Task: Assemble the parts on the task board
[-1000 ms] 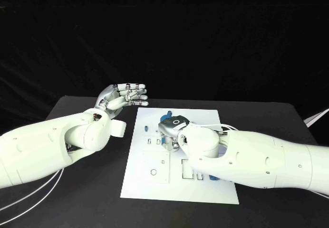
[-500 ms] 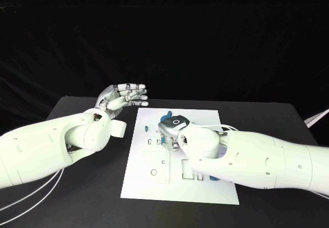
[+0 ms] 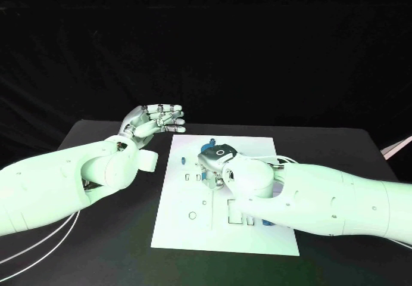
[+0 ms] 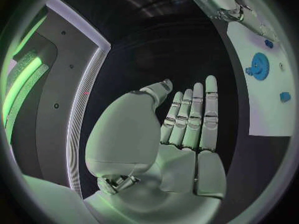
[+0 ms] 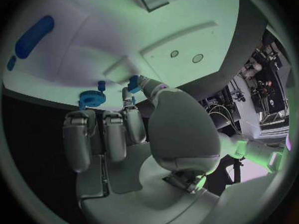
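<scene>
My surface (image 3: 103, 250) is a black tabletop with a black backdrop rising behind it. The white board (image 3: 225, 238) lies in the middle, its long side running toward twelve o'clock.

My left robot hand (image 3: 153, 121) is raised off the board's eleven o'clock corner, palm up and facing the board, fingers (image 4: 198, 115) straight and side by side with the thumb apart; it holds nothing.

My right arm comes in from four o'clock and lies across the board, with my right robot hand (image 3: 217, 162) low over its upper middle. In the wrist view its fingers (image 5: 109, 134) point down at the board and the thumb and a fingertip close on a small blue part (image 5: 133, 82) at a raised white block.

A blue gear (image 5: 92, 98) sits just beside it toward the board's twelve o'clock edge. A long blue piece (image 5: 34, 37) lies near the board's five o'clock side, by my forearm.
</scene>
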### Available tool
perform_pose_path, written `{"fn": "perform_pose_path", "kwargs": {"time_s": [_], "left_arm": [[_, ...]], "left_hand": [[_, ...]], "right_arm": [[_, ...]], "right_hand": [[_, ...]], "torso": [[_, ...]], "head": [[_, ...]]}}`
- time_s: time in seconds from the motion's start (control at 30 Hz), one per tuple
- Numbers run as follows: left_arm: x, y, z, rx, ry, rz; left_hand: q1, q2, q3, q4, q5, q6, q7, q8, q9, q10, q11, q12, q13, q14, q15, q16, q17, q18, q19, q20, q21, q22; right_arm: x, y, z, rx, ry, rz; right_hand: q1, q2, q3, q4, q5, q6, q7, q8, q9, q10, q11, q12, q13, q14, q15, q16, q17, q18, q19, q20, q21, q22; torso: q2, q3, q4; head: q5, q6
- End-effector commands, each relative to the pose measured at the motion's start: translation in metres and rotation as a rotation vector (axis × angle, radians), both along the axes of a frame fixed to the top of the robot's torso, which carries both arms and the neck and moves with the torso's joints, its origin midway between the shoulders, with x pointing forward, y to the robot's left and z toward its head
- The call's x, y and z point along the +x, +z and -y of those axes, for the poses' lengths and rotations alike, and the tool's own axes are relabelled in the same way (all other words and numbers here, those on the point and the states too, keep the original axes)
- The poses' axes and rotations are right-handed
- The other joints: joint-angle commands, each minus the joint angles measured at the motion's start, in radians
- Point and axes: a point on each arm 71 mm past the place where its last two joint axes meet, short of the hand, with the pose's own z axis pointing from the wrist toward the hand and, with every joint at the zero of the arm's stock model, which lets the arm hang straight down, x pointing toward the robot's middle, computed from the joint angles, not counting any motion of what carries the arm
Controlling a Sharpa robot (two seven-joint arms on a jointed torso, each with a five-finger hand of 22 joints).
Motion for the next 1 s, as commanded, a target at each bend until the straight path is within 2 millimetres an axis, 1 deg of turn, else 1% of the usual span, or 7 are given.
{"fn": "perform_pose_path", "kwargs": {"time_s": [0.03, 0.4, 0.57, 0.63, 0.8, 0.93, 1.0], "left_arm": [[-0.0001, 0.0009, 0.0011, -0.002, -0.004, 0.003], [0.0000, 0.0008, 0.0006, -0.001, -0.003, 0.002], [0.0000, 0.0008, 0.0006, -0.001, -0.003, 0.002], [0.0000, 0.0008, 0.0005, -0.001, -0.003, 0.002], [0.0000, 0.0007, 0.0002, 0.000, -0.002, 0.001], [0.0000, 0.0006, 0.0001, 0.000, -0.002, 0.001], [0.0000, 0.0006, 0.0001, 0.000, -0.002, 0.001]], "left_hand": [[-0.012, -0.013, 0.006, -0.015, 0.002, -0.009, 0.008, 0.009, 0.018, -0.002, 0.005, -0.010, 0.009, -0.012, -0.002, 0.001, 0.016, 0.010, -0.026, -0.008, 0.014, 0.015], [-0.012, -0.013, 0.006, -0.015, 0.002, -0.009, 0.008, 0.009, 0.018, -0.002, 0.005, -0.010, 0.009, -0.012, -0.002, 0.001, 0.016, 0.010, -0.026, -0.008, 0.014, 0.015], [-0.012, -0.013, 0.006, -0.015, 0.002, -0.009, 0.008, 0.009, 0.018, -0.002, 0.005, -0.010, 0.009, -0.012, -0.002, 0.001, 0.016, 0.010, -0.026, -0.008, 0.014, 0.015], [-0.012, -0.013, 0.006, -0.015, 0.002, -0.009, 0.008, 0.009, 0.018, -0.002, 0.005, -0.010, 0.009, -0.012, -0.002, 0.001, 0.016, 0.010, -0.026, -0.008, 0.014, 0.015], [-0.014, -0.012, 0.005, -0.016, 0.001, -0.009, 0.008, 0.009, 0.018, -0.003, 0.006, -0.010, 0.009, -0.013, -0.002, 0.000, 0.018, 0.010, -0.029, -0.007, 0.018, 0.017], [-0.014, -0.012, 0.005, -0.016, 0.001, -0.009, 0.008, 0.009, 0.018, -0.003, 0.006, -0.010, 0.009, -0.013, -0.002, 0.000, 0.018, 0.010, -0.029, -0.007, 0.018, 0.017], [-0.014, -0.012, 0.005, -0.016, 0.001, -0.009, 0.008, 0.009, 0.018, -0.003, 0.006, -0.010, 0.009, -0.013, -0.002, 0.000, 0.018, 0.010, -0.029, -0.007, 0.018, 0.017]], "right_arm": [[-0.0005, -0.0009, -0.0006, -0.004, 0.002, 0.000], [-0.0004, -0.0010, -0.0003, -0.001, 0.002, 0.001], [-0.0004, -0.0010, -0.0004, 0.001, 0.002, 0.002], [-0.0004, -0.0009, -0.0003, 0.003, 0.002, 0.003], [-0.0004, -0.0007, -0.0001, 0.007, 0.003, 0.004], [-0.0003, -0.0006, 0.0003, 0.010, 0.002, 0.006], [-0.0003, -0.0005, 0.0004, 0.011, 0.002, 0.006]], "right_hand": [[-0.017, 0.001, 0.051, -0.003, 0.003, 0.001, 0.001, 0.017, 0.014, 0.013, -0.004, 0.000, 0.116, 0.114, -0.003, 0.007, 0.263, -0.028, 0.094, -0.012, 0.001, 0.256], [-0.021, -0.004, 0.051, -0.003, 0.003, -0.003, 0.003, 0.016, 0.013, 0.010, -0.003, -0.003, 0.113, 0.113, -0.002, 0.006, 0.260, -0.028, 0.093, -0.012, -0.002, 0.254], [-0.033, -0.017, 0.048, -0.004, 0.003, -0.019, 0.011, 0.007, 0.008, -0.001, 0.003, -0.017, 0.102, 0.112, 0.003, 0.004, 0.256, -0.026, 0.090, -0.008, -0.008, 0.251], [-0.045, -0.032, 0.041, -0.001, 0.003, -0.030, 0.017, 0.002, 0.004, -0.008, 0.008, -0.025, 0.096, 0.112, 0.007, 0.004, 0.255, -0.025, 0.088, -0.005, -0.012, 0.248], [-0.075, -0.066, -0.001, 0.013, 0.002, -0.053, 0.024, -0.010, -0.005, -0.022, 0.017, -0.040, 0.084, 0.111, 0.016, 0.001, 0.250, -0.023, 0.085, 0.004, -0.020, 0.244], [-0.082, -0.072, -0.027, 0.023, 0.003, -0.059, 0.026, -0.013, -0.007, -0.028, 0.018, -0.047, 0.080, 0.110, 0.017, 0.000, 0.247, -0.022, 0.083, 0.006, -0.024, 0.241], [-0.084, -0.072, -0.069, 0.039, 0.005, -0.069, 0.029, -0.017, -0.011, -0.037, 0.021, -0.055, 0.073, 0.110, 0.020, -0.001, 0.246, -0.021, 0.081, 0.009, -0.030, 0.238]], "torso": [[0.000, -0.0004, 0.0002], [-0.001, -0.0006, 0.0001], [-0.001, -0.0006, -0.0003], [0.000, -0.0005, -0.0005], [0.000, -0.0005, -0.0001], [0.000, -0.0005, 0.0003], [0.000, -0.0004, 0.0003]], "head": [[0.001, -0.001], [0.001, -0.001], [0.001, 0.000], [0.001, 0.000], [0.001, 0.000], [0.001, 0.000], [0.001, 0.000]]}}
